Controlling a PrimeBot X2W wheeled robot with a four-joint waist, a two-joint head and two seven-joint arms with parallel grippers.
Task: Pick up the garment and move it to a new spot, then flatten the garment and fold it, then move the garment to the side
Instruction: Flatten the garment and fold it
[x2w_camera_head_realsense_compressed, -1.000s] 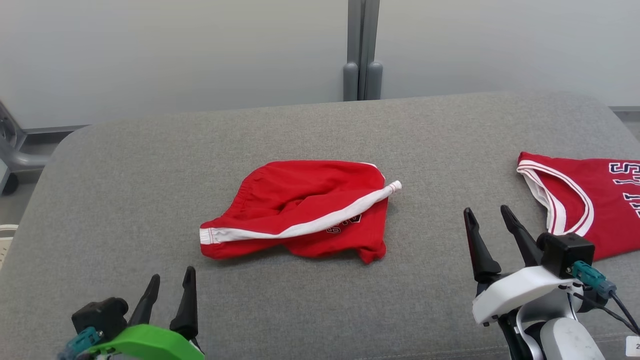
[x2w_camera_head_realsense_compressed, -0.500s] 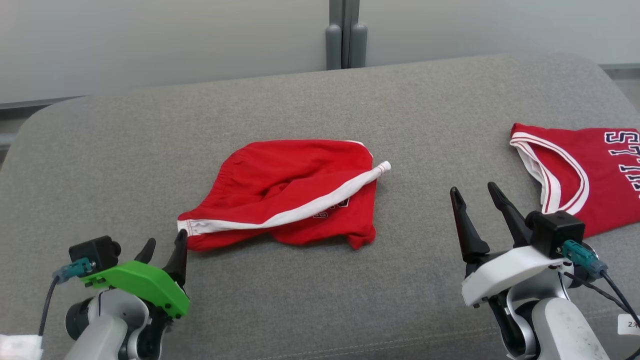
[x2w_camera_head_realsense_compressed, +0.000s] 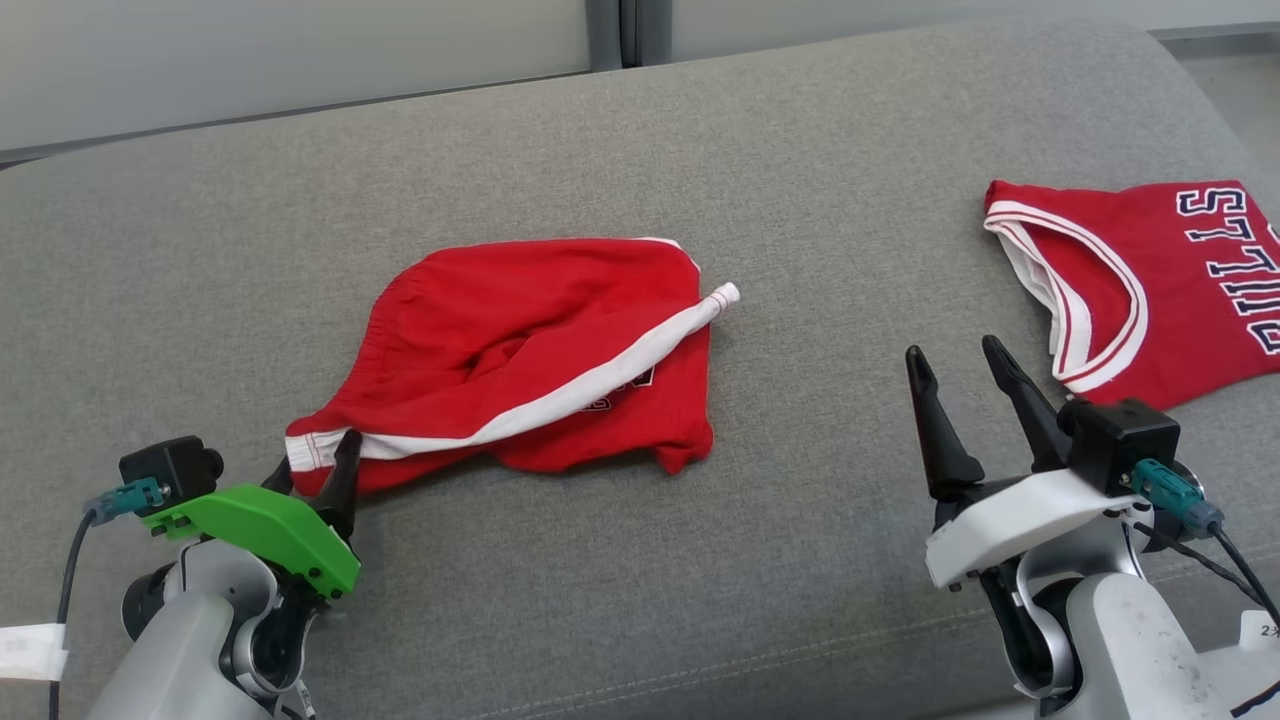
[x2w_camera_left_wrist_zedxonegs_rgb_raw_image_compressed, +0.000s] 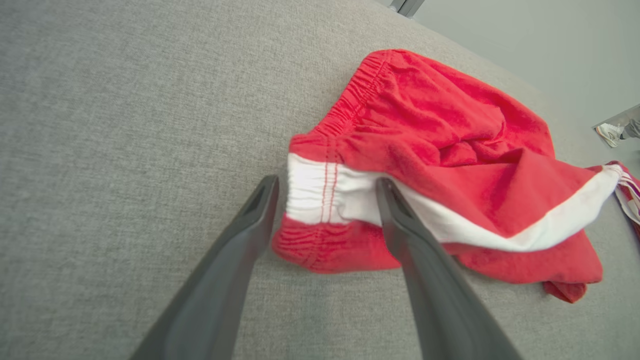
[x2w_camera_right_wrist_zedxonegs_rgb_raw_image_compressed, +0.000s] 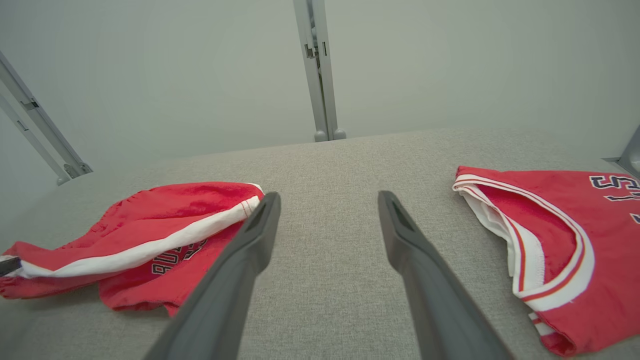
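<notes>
The grey padded surface (x2w_camera_head_realsense_compressed: 800, 160) runs under both grippers. On it the rumpled red shorts (x2w_camera_head_realsense_compressed: 520, 350), with a white side stripe, lie just ahead of the left gripper (x2w_camera_left_wrist_zedxonegs_rgb_raw_image_compressed: 326, 182). The head view gives one dark fingertip overlapping their white-banded waistband corner. The left wrist view makes the relation plain: that corner sits between the two fingers, which stand wide apart and pinch nothing. One tip is over the white band and the other is just beside the elastic edge. The red jersey (x2w_camera_head_realsense_compressed: 1150, 290) lies near the right gripper (x2w_camera_right_wrist_zedxonegs_rgb_raw_image_compressed: 328, 196), off its right finger. Its jaws are equally wide apart over bare grey fabric, with the shorts well off its left finger. The left wrist view adds a small white and grey object on the floor far beyond the fingertips.
</notes>
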